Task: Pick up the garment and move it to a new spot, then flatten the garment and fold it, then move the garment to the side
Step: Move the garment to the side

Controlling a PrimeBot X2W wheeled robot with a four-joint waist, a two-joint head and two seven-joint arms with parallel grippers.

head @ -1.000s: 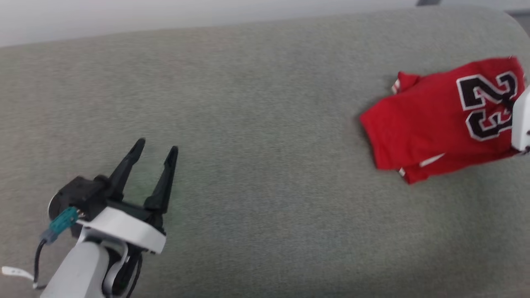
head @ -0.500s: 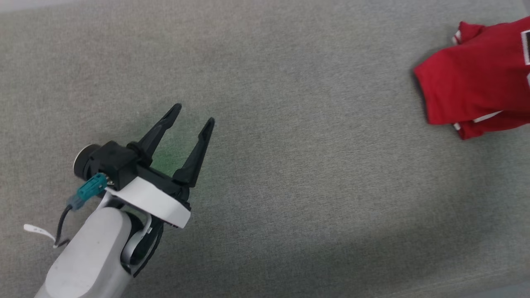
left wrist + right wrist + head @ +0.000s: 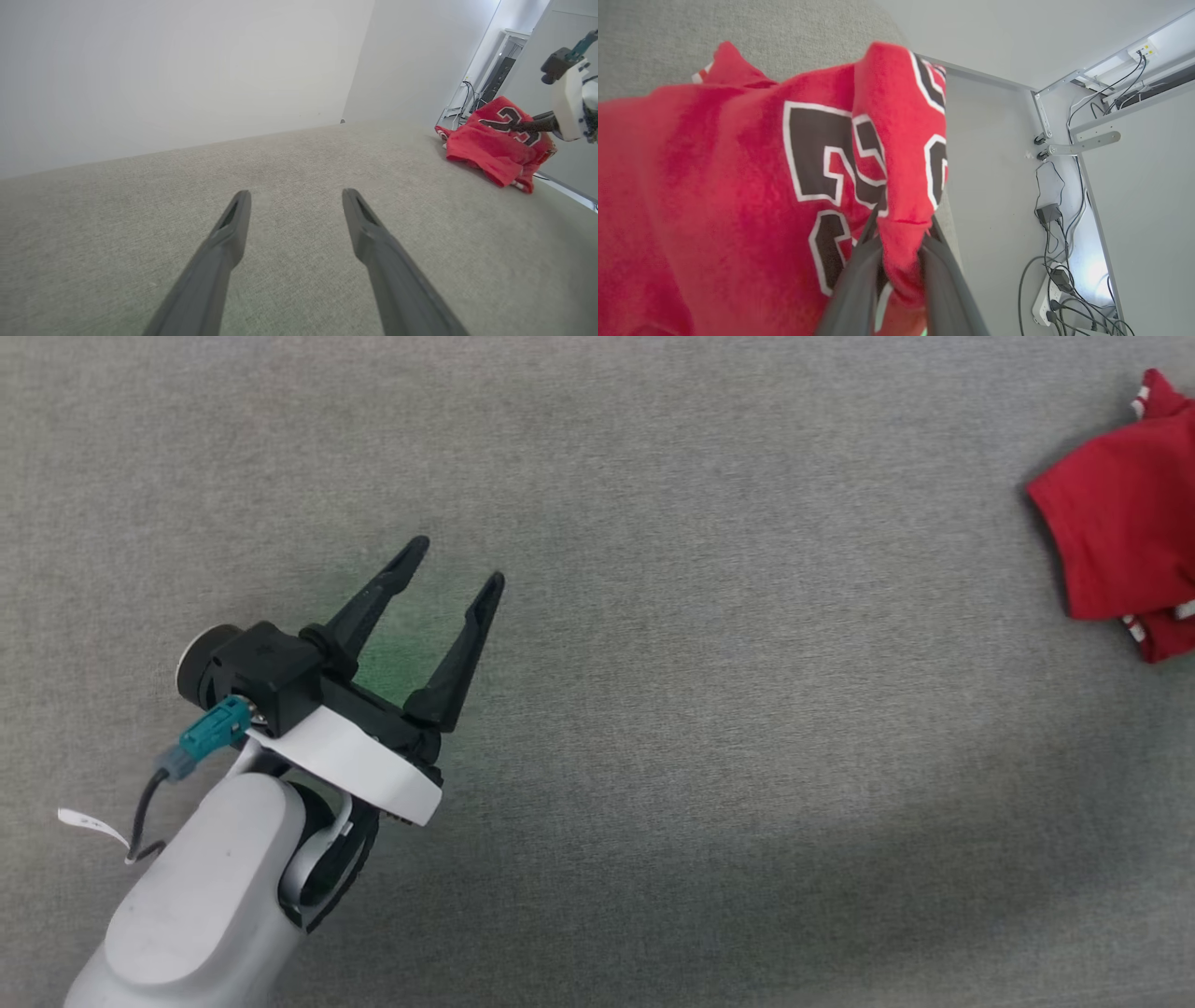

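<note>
Where bunched, garment (image 3: 714, 186) print: black white-edged "2" (next digit creased)
Right gripper (image 3: 906, 219): pinching garment fold
Left gripper (image 3: 457, 562): jaws spread

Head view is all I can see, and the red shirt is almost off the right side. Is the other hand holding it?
Observer: Yes. The right hand is shut on a raised fold of the red jersey-style shirt with black numbers.
Operator: Is the whole shirt in the air?
Observer: No. Most of it lies on the grey fabric surface; only the pinched part is lifted.
Operator: What's past it?
Observer: The surface's edge, then a white power strip with dark cables.
</note>
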